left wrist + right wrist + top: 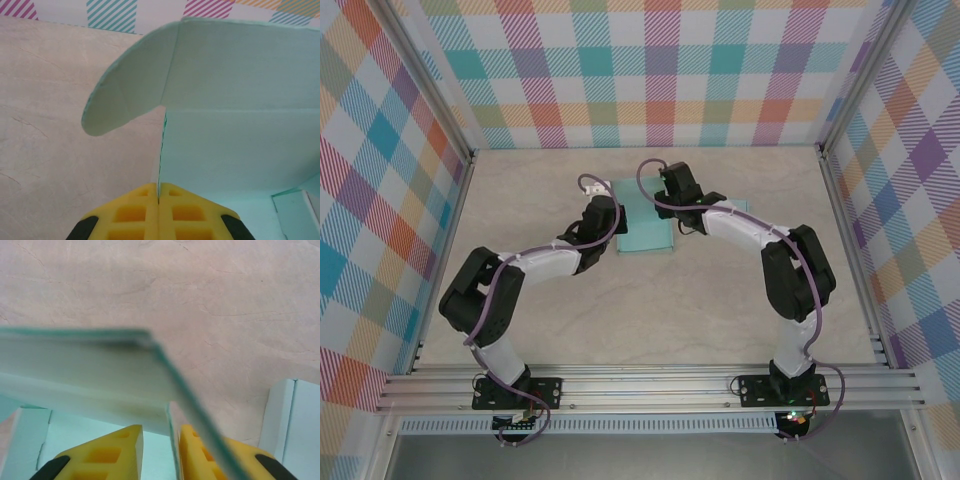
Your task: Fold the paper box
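Mid-fold, I judge: the pale teal paperboard box (645,230) lies on the beige marbled table (650,320) between the 2 claws. The left claw (159,189) is clenched on an upright wall's (225,150) edge, with a rounded flap (125,90) ahead of it. The right claw (161,435) stands parted, a thin wall (172,422) in its gap. The next move likely needs a firm grip there. The black-and-white arms (550,262) hide much of the box's layout.

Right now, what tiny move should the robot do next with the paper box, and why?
Probably close the right fingers on the paper box: they stand apart with a thin flap loose between them, while the left fingers pinch a side wall, steadying it.
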`<state>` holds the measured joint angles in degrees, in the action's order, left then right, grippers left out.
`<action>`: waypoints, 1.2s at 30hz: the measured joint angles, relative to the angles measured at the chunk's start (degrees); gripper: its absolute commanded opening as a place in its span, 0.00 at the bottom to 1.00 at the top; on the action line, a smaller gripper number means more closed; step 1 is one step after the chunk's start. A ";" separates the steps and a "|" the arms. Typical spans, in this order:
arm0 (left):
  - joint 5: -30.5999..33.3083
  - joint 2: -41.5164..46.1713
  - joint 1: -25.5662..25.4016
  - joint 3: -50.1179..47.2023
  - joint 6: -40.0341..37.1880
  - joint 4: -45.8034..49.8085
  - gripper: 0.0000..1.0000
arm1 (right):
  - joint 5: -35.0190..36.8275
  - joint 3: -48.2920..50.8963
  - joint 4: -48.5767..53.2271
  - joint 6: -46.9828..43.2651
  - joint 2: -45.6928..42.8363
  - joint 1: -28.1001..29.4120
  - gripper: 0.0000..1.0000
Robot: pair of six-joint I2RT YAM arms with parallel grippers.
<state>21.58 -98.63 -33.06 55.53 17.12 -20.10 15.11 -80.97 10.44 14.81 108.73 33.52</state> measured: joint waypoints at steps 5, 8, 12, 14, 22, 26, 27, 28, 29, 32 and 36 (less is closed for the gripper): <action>1.97 -1.31 -0.72 0.24 0.26 -1.29 0.00 | -1.36 0.00 -0.15 2.89 0.22 -0.63 0.29; 4.07 -2.05 -1.62 0.24 1.44 -2.19 0.00 | -2.19 0.00 -0.48 4.72 0.42 -0.74 0.31; 6.78 -3.30 -2.34 0.26 2.49 -3.48 0.00 | -3.02 0.00 -1.70 6.91 0.74 -0.87 0.34; 7.82 -4.37 -2.45 0.96 2.86 -3.67 0.00 | -3.02 0.00 -2.05 7.50 0.98 -0.87 0.33; 11.56 -6.21 -2.49 5.27 3.06 -3.41 0.00 | -2.89 -0.07 -1.42 8.59 1.25 -1.51 0.22; 11.54 -6.49 -2.60 5.68 3.39 -3.45 0.00 | -3.50 -0.59 -0.94 9.42 1.38 -1.81 0.29; 11.54 -6.80 -2.64 5.75 3.72 -3.52 0.00 | -3.69 -0.70 -0.92 9.68 1.42 -1.86 0.29; 11.52 -7.08 -2.67 5.77 3.98 -3.56 0.00 | -3.87 -0.76 -0.92 9.86 1.46 -1.97 0.30; 11.50 -7.45 -2.71 5.81 4.35 -3.63 0.00 | -4.04 -0.96 -0.92 10.01 1.64 -2.10 0.30; 11.26 -8.57 -2.71 6.40 4.98 -3.69 0.00 | -4.24 -2.29 -0.92 10.03 2.91 -2.54 0.31; 10.54 -9.73 -2.71 8.04 5.84 -3.89 0.00 | -4.24 -3.91 -0.83 9.99 4.61 -3.19 0.32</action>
<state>32.12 -108.36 -35.77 63.57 22.96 -23.99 10.87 -84.88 9.61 24.80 113.34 30.33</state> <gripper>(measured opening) 0.049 0.319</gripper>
